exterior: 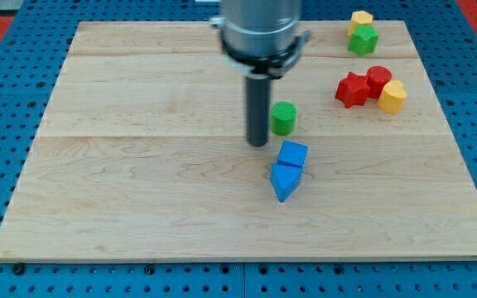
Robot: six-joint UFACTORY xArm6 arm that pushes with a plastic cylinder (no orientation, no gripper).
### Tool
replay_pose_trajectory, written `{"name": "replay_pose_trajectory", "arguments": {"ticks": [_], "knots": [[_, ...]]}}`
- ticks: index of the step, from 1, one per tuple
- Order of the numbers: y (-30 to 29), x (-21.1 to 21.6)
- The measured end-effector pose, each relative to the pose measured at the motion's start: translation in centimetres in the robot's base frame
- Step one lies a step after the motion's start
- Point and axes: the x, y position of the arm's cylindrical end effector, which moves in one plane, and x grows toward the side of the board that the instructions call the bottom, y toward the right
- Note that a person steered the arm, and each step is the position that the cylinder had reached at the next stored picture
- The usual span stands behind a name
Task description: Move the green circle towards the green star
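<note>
The green circle [283, 118] is a small upright cylinder near the middle of the wooden board [139, 190]. The green star [363, 39] sits at the view's top right, touching a yellow block [360, 20] just above it. My tip [258, 143] is the lower end of the dark rod. It stands just left of and slightly below the green circle, close to it but with a small gap.
A blue cube [292, 154] and a blue triangle [284, 181] lie touching just below the green circle. A red star [352, 89], a red circle [378, 79] and a yellow block [392, 97] cluster at the right, below the green star.
</note>
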Motion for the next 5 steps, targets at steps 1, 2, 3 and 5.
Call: {"name": "replay_pose_trajectory", "arguments": {"ticks": [1,2,3,5], "knots": [[3.7,-4.4],[4.5,-9.4],[4.2,-13.7],[-0.5,-15.0]]}}
